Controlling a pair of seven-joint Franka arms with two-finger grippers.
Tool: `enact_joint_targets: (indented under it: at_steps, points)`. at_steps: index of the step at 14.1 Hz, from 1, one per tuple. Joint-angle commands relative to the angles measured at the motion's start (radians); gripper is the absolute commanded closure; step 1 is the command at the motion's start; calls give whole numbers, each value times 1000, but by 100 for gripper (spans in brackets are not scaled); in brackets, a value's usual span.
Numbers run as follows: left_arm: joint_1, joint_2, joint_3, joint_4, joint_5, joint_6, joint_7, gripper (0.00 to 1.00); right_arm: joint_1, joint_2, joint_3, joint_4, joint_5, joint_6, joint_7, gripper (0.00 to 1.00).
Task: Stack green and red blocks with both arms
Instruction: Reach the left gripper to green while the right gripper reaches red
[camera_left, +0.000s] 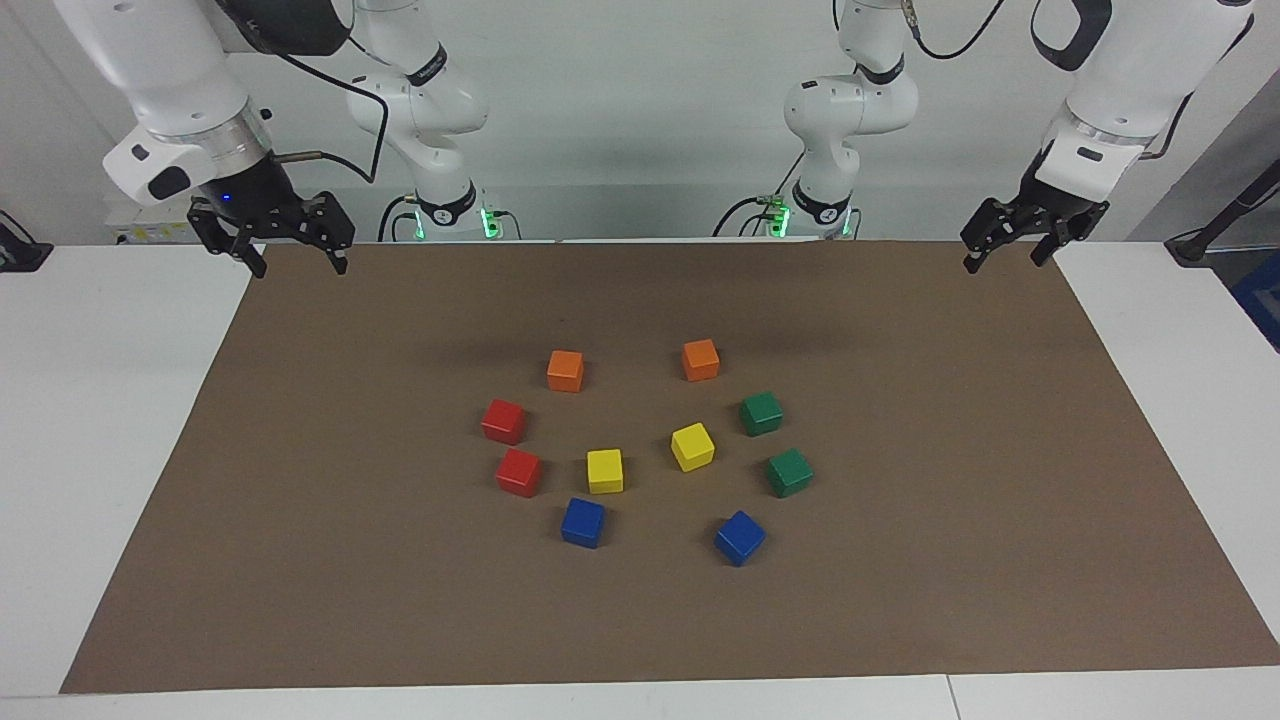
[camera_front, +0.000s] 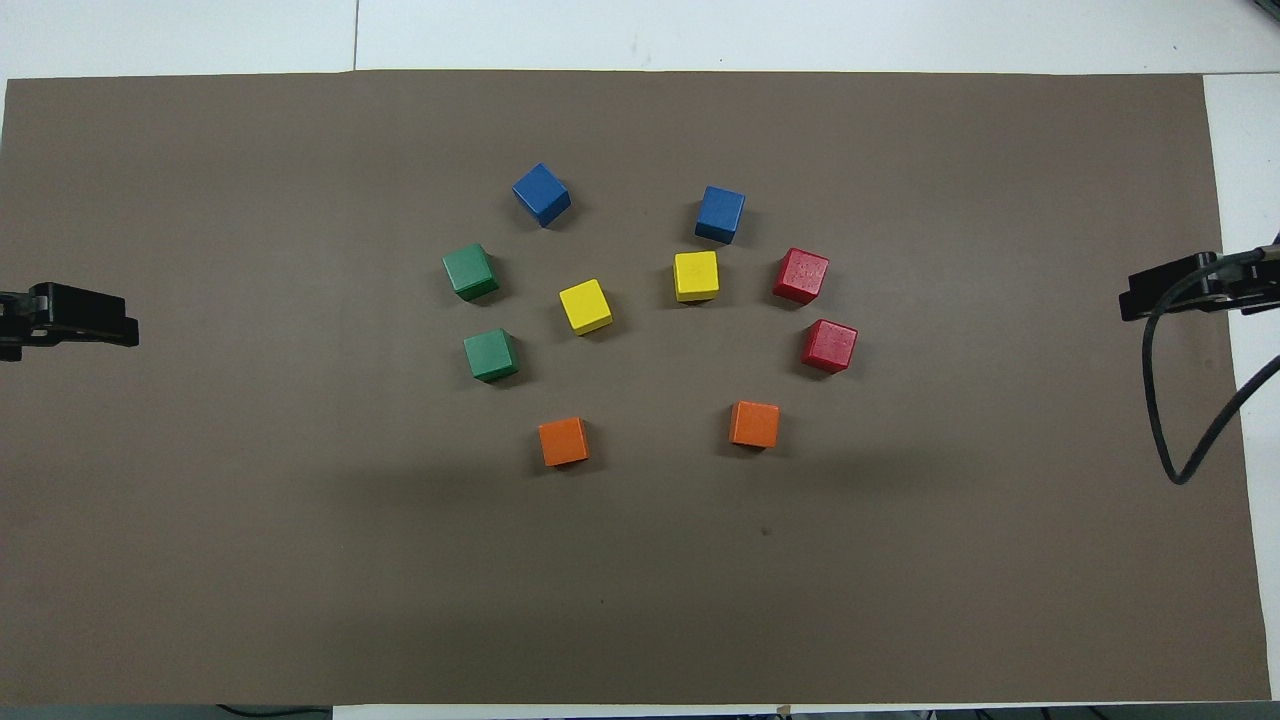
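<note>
We judge the first pick not yet begun: each arm should drop straight over its own colour, fingers squared to the faces, clear of neighbours. The two dark green glossy cubes (camera_left: 761, 413) (camera_left: 789, 472) lie on the brown mat (camera_left: 950, 560) toward the left arm's end of the white counter (camera_left: 100, 450); the two bright red glossy cubes (camera_left: 503, 421) (camera_left: 518, 472) toward the right arm's. Left claw (camera_left: 1008, 249) and right claw (camera_left: 293, 254) hang open, empty, over the mat's opposite short ends
</note>
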Motion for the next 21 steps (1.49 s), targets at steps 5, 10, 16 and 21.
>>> enact_joint_targets:
  at_steps: [5,10,16,21]
  points:
    - [12,-16,-3,-10,-13,4,14,0,1,-3,16,-10,-9,2,63,0]
    - [-60,-67,-5,-132,-14,92,-53,0,178,-6,32,-102,-2,138,331,0]
    - [-273,55,-6,-222,-16,303,-375,0,324,127,32,-180,3,394,508,0]
    - [-366,264,-6,-225,-17,513,-477,0,328,225,32,-248,3,625,510,0]
